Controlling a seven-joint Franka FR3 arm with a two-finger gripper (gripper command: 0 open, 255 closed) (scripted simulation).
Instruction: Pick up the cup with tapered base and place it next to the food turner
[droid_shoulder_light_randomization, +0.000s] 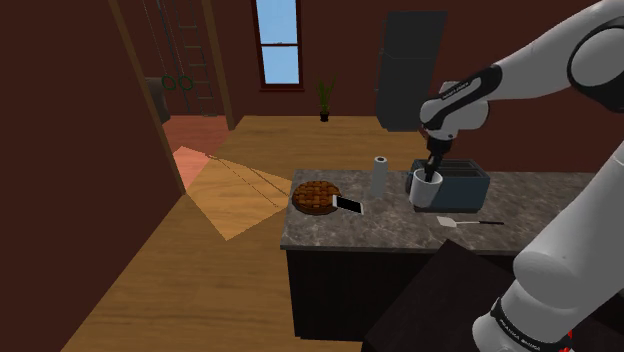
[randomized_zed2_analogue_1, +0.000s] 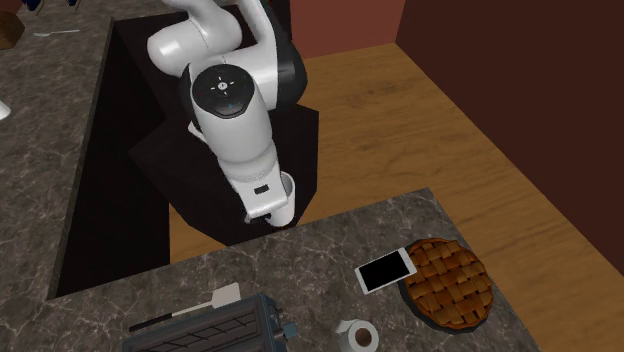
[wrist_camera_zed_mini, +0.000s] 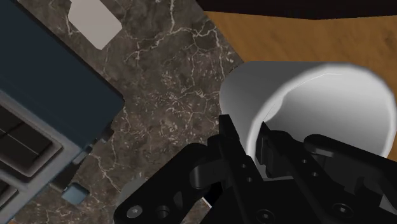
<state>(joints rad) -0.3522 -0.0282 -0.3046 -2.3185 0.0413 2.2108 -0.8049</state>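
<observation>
I read the fingers (wrist_camera_zed_mini: 229, 137) as drawn in narrow and clamped on the rim wall of the white cup (wrist_camera_zed_mini: 318, 95), one inside the mouth and one on the outer face. In the wrist view the gripper (wrist_camera_zed_mini: 249, 143) holds the cup by that edge alone, and the cup's open mouth faces the camera. The cup body extends away from the hand over the near edge of the dark marble countertop (wrist_camera_zed_mini: 172, 70), with wooden floor (wrist_camera_zed_mini: 299, 32) beyond it.

In the second exterior view the cup sits just below the wrist and shows against the dark stand (randomized_zed2_analogue_1: 140, 150) rather than the stone, so I take it to be raised off the counter. I cannot confirm the gap under its base.

In the shoulder view the cup hangs directly in front of the dark blue toaster (droid_shoulder_light_randomization: 462, 180). The food turner (droid_shoulder_light_randomization: 452, 221) lies flat on the counter just in front of the cup, near but apart. Its white blade is towards the shoulder view's left and its dark handle towards the right.

Further along the counter stand a paper towel roll (randomized_zed2_analogue_1: 358, 336), a phone (randomized_zed2_analogue_1: 386, 270) lying face up, and a lattice pie (randomized_zed2_analogue_1: 447, 282). The phone touches the pie's rim.
</observation>
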